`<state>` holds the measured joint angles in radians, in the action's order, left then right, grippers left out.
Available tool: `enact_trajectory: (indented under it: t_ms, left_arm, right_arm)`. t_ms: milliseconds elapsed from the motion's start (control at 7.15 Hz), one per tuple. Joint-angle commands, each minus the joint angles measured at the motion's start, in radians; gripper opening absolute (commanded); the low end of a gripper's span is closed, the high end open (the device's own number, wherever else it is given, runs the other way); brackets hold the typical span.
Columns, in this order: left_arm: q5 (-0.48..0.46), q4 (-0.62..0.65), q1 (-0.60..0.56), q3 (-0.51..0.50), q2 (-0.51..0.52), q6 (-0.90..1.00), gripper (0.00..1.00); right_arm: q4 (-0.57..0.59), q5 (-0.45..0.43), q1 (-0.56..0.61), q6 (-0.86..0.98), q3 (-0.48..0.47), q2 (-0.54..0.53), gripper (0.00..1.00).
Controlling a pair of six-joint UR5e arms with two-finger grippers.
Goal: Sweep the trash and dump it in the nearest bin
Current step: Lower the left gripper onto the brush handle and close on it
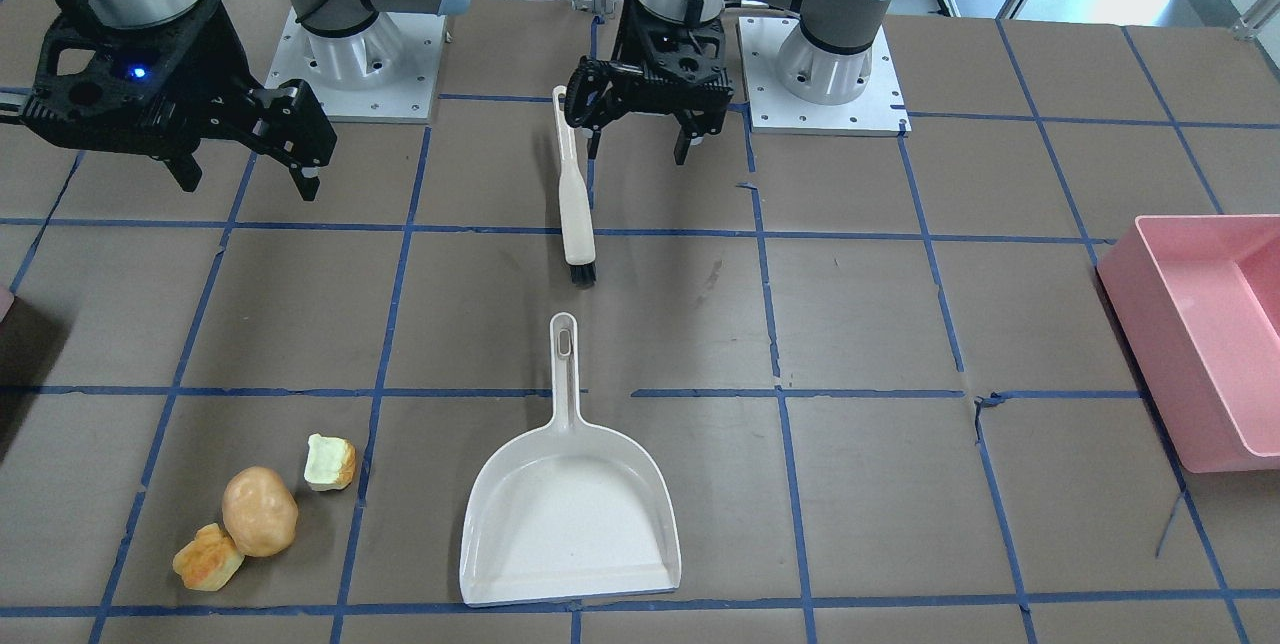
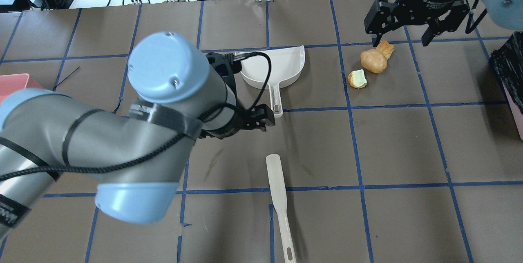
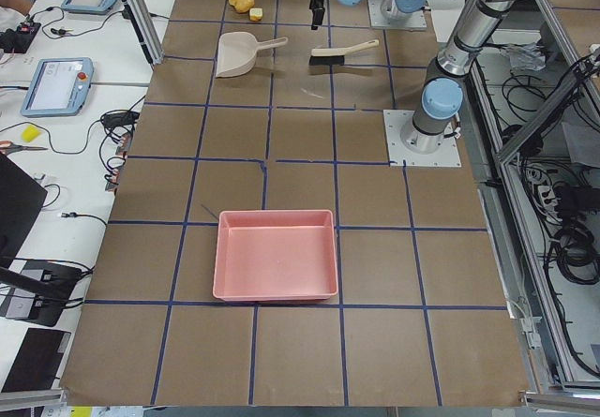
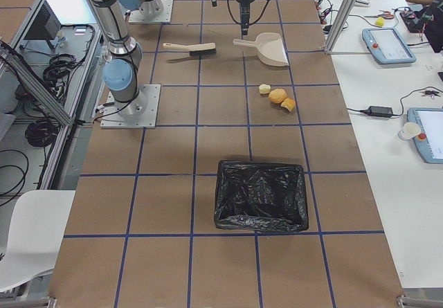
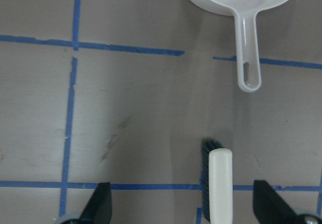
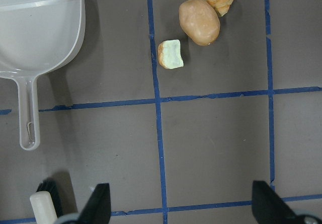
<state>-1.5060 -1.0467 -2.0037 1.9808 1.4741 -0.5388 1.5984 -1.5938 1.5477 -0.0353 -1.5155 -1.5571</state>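
Observation:
The trash lies together on the table: a tan ball [image 1: 260, 511], an orange chunk [image 1: 208, 556] touching it, and a pale green chunk [image 1: 330, 462] slightly apart. A white dustpan [image 1: 570, 514] lies beside them, its handle pointing at a cream brush [image 1: 575, 214] with dark bristles. My left gripper [image 1: 638, 149] hangs open above and beside the brush's bristle end, holding nothing. My right gripper [image 1: 250, 184] is open and empty, high over the table, with the trash [image 6: 198, 21] ahead of it. A black-bagged bin [image 4: 261, 196] stands on the trash's side of the table.
A pink bin [image 1: 1210, 334] sits at the table's end on my left side. Both arm bases [image 1: 365, 54] stand at the robot edge. Blue tape lines grid the brown tabletop [image 1: 860, 324]. Tablets and cables lie on the side bench [image 4: 387, 45].

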Motion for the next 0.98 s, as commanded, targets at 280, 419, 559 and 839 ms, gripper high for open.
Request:
enact_trajectory:
  t_ms: [280,419,559,839]
  left_arm:
    - [-0.077,0.191,-0.209,0.191,0.005,-0.280,0.97]
    - [-0.141,0.191,-0.263,0.199,0.008,-0.337,0.97]
    - [-0.155,0.192,-0.297,0.205,0.038,-0.416,1.00]
    - [-0.157,0.281,-0.367,0.205,0.159,-0.525,1.00]
  right_arm:
    - [-0.005,0.000,0.000,0.003,0.000,0.000,1.00]
    - [-0.003,0.000,0.000,0.003,0.000,0.000,1.00]
    - [-0.003,0.000,0.000,0.003,0.000,0.000,1.00]
    - [-0.003,0.000,0.000,0.003,-0.002,0.000,1.00]
